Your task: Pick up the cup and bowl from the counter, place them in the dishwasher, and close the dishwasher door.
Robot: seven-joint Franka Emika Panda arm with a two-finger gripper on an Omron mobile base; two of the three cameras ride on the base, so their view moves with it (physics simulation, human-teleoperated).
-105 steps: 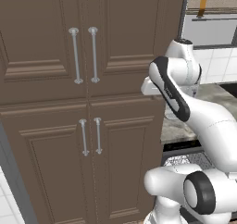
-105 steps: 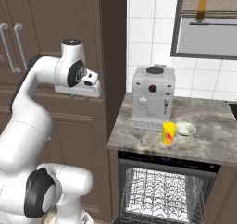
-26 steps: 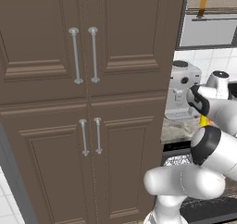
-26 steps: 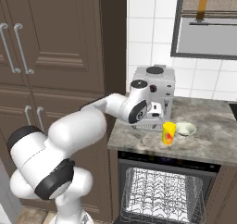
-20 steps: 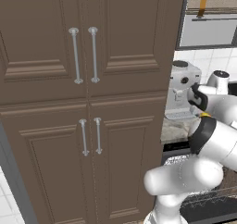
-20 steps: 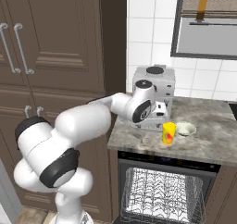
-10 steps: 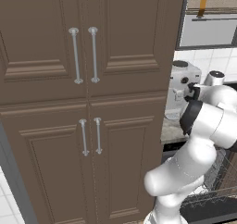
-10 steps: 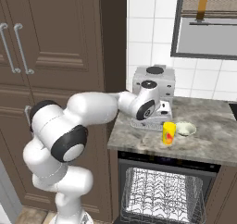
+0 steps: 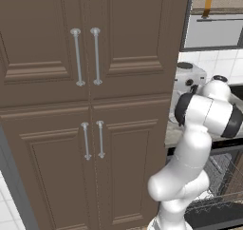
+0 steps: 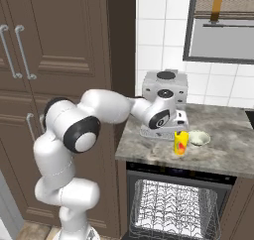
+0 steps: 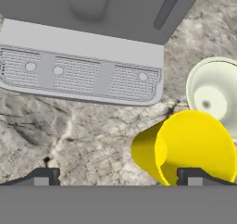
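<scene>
Two dark fingertips of our end effector stand spread wide and hold nothing, hovering over the mottled grey-brown stone surface. We judge the step in hand to be the approach to the small bright yellow cup. To do it well, we should shift the end effector toward the cup until both fingertips straddle its wall, descend squarely, then close gently so the cup does not tip. At present the cup sits off-centre, against the fingertip on the hand view's right side, not between the two. Just beyond it, nearly touching, lies the shallow pale cream-white bowl. Farther on stands the silver-grey coffee machine. Below the surface edge, the dark dishwasher shows its wire racks.
</scene>
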